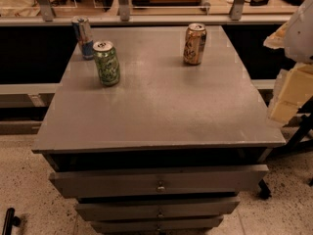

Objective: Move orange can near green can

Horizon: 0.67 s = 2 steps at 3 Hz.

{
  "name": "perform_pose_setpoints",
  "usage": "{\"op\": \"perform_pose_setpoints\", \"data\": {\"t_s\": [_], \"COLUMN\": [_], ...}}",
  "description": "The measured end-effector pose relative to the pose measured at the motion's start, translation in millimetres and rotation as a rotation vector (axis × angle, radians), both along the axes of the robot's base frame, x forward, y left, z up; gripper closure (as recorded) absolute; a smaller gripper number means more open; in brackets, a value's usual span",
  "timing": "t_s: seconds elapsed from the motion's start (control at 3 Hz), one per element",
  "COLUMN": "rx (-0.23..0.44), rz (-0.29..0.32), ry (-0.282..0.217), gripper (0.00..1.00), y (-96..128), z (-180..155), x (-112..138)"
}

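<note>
The orange can [195,44] stands upright at the back right of the grey table top [161,106]. It is orange-brown and tan with a silver top. The green can [106,63] stands upright at the back left, bright green with a mottled pattern. The two cans are well apart. My gripper [289,96] shows as pale cream parts at the right edge of the view, off the table's right side and below the white arm shell [303,28]. It is far from both cans and touches nothing on the table.
A slim blue-and-silver can [83,36] stands at the back left corner, just behind the green can. The table is a drawer cabinet with several drawers [159,182] partly pulled out. A shelf with metal legs [146,13] runs behind it.
</note>
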State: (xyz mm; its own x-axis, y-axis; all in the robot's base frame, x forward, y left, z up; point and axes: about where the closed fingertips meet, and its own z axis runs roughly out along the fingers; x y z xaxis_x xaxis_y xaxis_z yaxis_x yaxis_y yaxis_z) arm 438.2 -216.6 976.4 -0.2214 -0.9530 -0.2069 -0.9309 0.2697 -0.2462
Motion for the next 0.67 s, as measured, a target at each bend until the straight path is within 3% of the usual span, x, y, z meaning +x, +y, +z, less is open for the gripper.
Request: {"op": "perform_pose_setpoints", "data": {"t_s": [0.33, 0.67], "rx": [0.0, 0.043], "rz": [0.0, -0.02], "ry": [0.0, -0.06], "gripper": [0.0, 0.0], "y": [0.0, -4.9], "z": [0.1, 7.2], "x": [0.1, 29.1]}}
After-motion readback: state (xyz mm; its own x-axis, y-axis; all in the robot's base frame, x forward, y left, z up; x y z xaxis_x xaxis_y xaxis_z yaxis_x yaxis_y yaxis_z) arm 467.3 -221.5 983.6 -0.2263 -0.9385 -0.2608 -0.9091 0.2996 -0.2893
